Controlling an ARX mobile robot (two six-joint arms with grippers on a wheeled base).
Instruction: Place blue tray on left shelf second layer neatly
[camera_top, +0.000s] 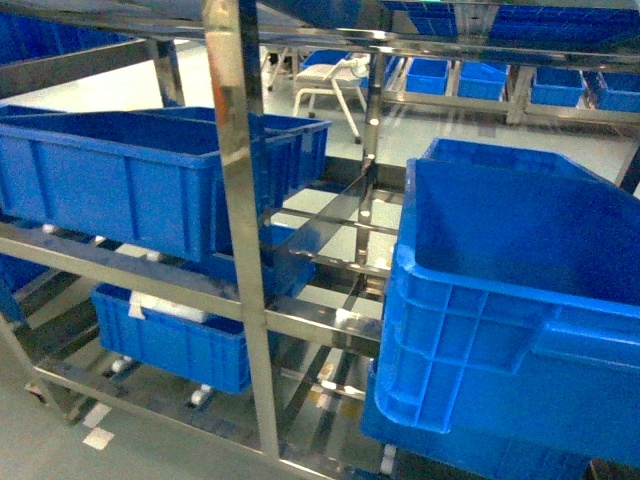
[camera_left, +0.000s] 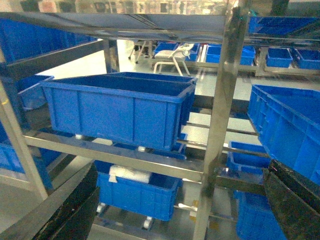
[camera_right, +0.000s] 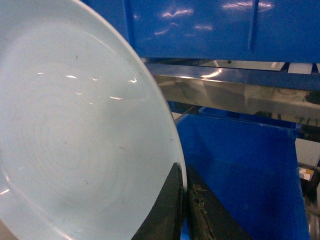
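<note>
Blue tray (camera_right: 75, 130) | rim pinched in right gripper (camera_right: 184, 210), tilted on edge over a deep blue crate (camera_right: 240, 170) | left gripper (camera_left: 175, 200) spread wide, facing shelf (camera_left: 125, 157) | tray unseen in head view

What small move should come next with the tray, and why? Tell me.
Probably carry the blue tray leftward toward the left shelf. The right hand is pinched on its rim over a blue crate; the tray doesn't show in the head view, so it isn't at the shelf yet.
</note>
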